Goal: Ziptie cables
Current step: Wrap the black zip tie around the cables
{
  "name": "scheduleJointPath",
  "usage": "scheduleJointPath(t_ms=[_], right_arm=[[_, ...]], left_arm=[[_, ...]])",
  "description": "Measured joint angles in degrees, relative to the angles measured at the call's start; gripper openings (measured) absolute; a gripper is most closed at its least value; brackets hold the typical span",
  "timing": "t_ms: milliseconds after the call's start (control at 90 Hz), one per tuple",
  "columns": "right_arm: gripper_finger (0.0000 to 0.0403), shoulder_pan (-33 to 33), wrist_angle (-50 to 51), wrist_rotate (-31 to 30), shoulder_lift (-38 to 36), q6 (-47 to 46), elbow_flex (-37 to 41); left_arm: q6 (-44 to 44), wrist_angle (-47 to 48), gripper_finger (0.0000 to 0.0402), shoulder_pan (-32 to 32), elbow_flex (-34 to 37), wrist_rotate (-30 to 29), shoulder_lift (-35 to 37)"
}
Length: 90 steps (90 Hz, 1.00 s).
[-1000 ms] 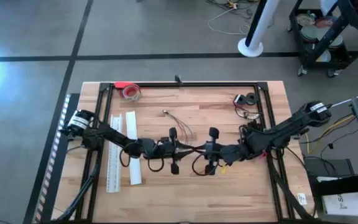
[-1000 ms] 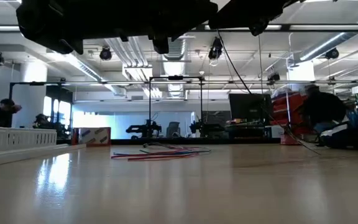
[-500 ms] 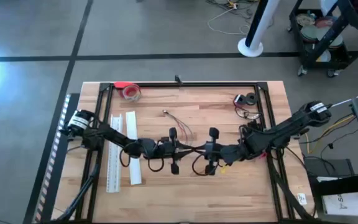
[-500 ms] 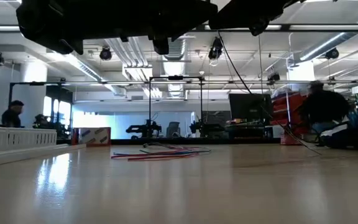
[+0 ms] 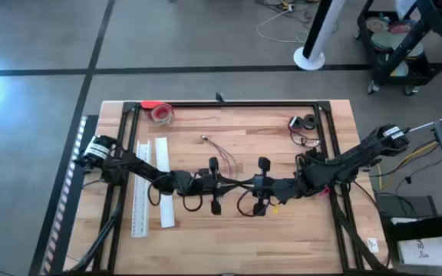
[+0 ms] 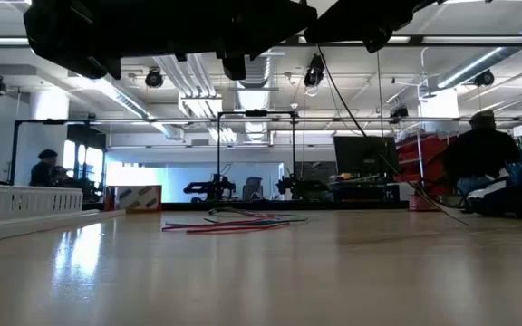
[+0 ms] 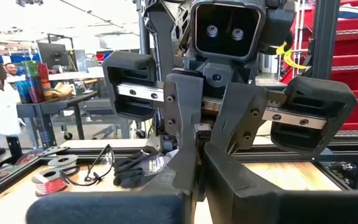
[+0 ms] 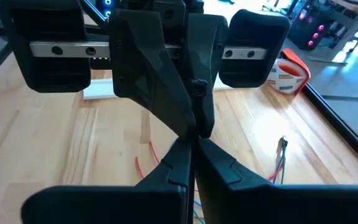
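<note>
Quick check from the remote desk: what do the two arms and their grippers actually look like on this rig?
Both arms are dark, near-black jointed links with thick black cables looped along them. The left gripper and right gripper each have a wide black body with a silver screwed rail and two angular black fingers. The right arm carries yellow and red marks near its wrist; a small two-lens camera sits above its gripper.

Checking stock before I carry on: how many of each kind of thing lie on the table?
White strips: 2
Tape roll: 1
Cables: 1 bundle
Dark pile, back right: 1, contents unclear
Total: 5
Left gripper and right gripper meet tip to tip mid-table.
</note>
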<state>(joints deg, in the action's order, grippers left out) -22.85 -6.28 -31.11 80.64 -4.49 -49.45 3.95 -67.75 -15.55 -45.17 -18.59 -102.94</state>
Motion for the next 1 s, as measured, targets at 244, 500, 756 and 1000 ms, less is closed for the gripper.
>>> scheduleJointPath(t_ms=[244, 500, 756, 1000], right_arm=[[0.0000, 0.02, 0.02, 0.00, 0.00, 0.00, 0.00], [0.0045, -0.06, 0.02, -0.07, 0.04, -0.49, 0.00], [0.0119, -0.13, 3.16, 4.60, -0.91, -0.66, -0.02], [0.0141, -0.47, 10.24, 6.05, -4.88, -2.46, -0.02]], left_arm=[[0.00, 0.08, 0.0001, 0.00, 0.00, -0.17, 0.00], [0.00, 0.38, 0.0001, 0.00, 0.00, -0.20, -0.02], [0.00, 1.21, 0.0000, 0.00, 0.00, 1.60, -0.04], [1.16, 3.44, 0.0000, 0.02, 0.00, 3.17, -0.04]])
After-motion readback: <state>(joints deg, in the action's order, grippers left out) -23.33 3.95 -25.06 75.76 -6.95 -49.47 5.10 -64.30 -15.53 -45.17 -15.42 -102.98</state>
